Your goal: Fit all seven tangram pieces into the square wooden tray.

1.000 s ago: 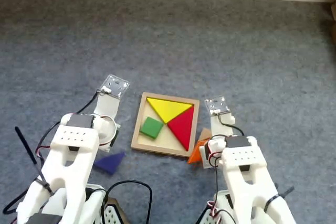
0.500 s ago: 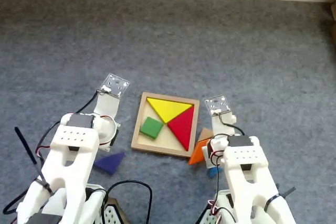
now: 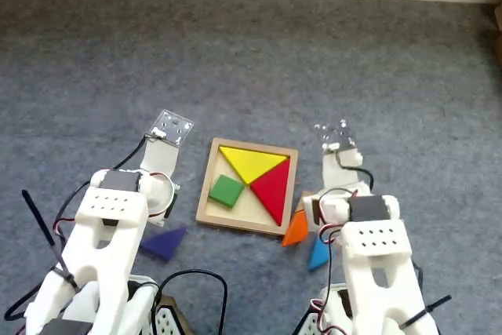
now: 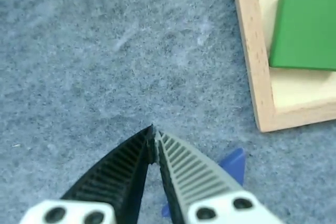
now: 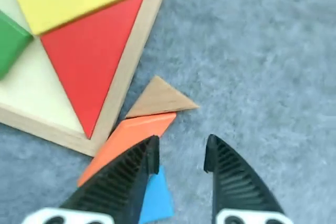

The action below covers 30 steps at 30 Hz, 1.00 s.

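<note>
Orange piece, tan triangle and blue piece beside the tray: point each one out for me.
orange piece (image 5: 128, 136), right wrist view, middle of its top face.
tan triangle (image 5: 158, 101), right wrist view, centre of the triangle.
blue piece (image 5: 158, 200), right wrist view, middle of its visible part.

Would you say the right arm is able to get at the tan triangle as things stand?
Probably yes: the right gripper is open close to the tan triangle and nothing lies over it, though the orange piece lies against one edge.
</note>
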Each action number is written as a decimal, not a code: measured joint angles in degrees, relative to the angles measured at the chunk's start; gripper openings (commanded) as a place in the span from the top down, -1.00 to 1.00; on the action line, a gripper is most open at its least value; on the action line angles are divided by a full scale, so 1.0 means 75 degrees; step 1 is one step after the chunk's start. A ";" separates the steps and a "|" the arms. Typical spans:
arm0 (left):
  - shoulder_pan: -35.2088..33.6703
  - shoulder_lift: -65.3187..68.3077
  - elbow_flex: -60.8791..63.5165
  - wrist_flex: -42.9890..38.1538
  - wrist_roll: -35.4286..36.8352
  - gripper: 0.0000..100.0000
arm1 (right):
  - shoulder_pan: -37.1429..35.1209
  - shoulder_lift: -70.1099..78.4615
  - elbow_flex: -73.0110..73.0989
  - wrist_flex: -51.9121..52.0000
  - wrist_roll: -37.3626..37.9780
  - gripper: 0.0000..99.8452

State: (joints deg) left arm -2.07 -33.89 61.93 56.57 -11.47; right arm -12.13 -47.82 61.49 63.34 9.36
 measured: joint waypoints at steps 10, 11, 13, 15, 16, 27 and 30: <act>0.0000 0.0000 0.0000 0.0000 0.0000 0.98 | -0.0985 0.0000 -0.0188 0.0903 -0.0961 0.64; 0.0000 0.0000 0.0000 0.0000 0.0000 0.98 | -0.1196 0.0000 -0.0188 0.0903 -0.1219 0.60; 0.0000 0.0000 0.0000 0.0000 0.0000 0.98 | -0.1582 0.0000 -0.0188 0.0903 -0.1664 0.51; 0.0000 0.0000 0.0000 0.0000 0.0000 0.98 | -0.1875 0.0000 -0.0188 0.0903 -0.2040 0.48; 0.0000 0.0000 0.0000 0.0000 0.0000 0.98 | -0.1993 0.0000 -0.0188 0.0832 -0.2227 0.48; 0.0000 0.0000 0.0000 0.0000 0.0000 0.98 | -0.2274 0.1524 -0.0188 0.0176 -0.2684 0.48; 0.0000 0.0000 0.0000 0.0000 0.0000 0.98 | -0.2274 0.2274 -0.0188 -0.0105 -0.2684 0.48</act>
State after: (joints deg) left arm -2.07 -33.89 61.93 56.57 -11.47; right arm -29.19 -30.77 60.09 62.55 -10.77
